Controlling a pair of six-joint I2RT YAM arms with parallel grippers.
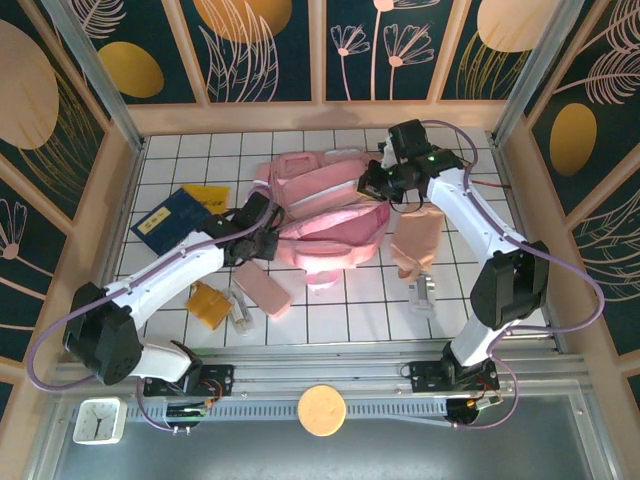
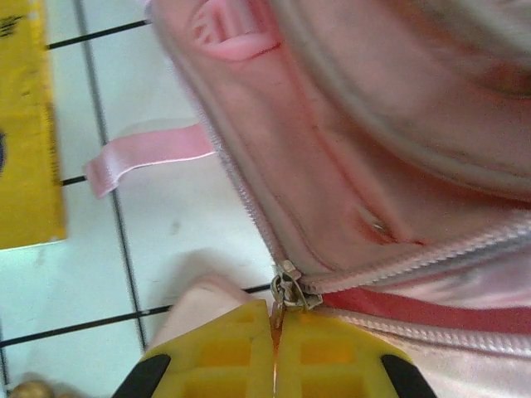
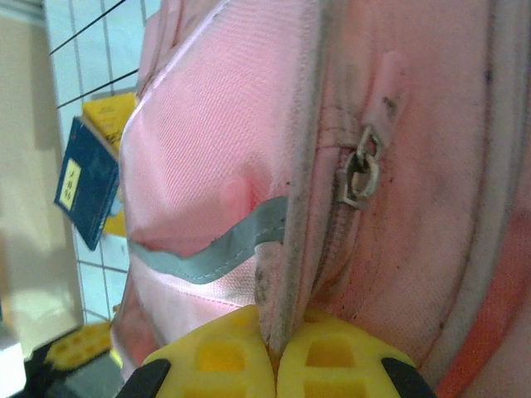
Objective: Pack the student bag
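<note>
The student bag [image 1: 320, 215] lies in the middle of the tiled worktop [image 1: 330, 320], between the two arms. The main risk, as we judge it, is the zipper pull [image 2: 289, 292] slipping out of the left tool [image 2: 275, 336]. The tab is small and thin, and a tug off the line of the zipper track could jam the slider. If the right tool [image 3: 274, 340] loses its pinch, the soft bag may drag across the tiles instead of opening, perhaps into the pencil case [image 1: 265, 290] just beside it.

The left tool is closed tight on the pull's tab, though we cannot be sure how much of it sits between the pads. The right tool is closed on a raised fold of the bag's fabric beside the grey reflective strip [image 3: 224, 240].
</note>
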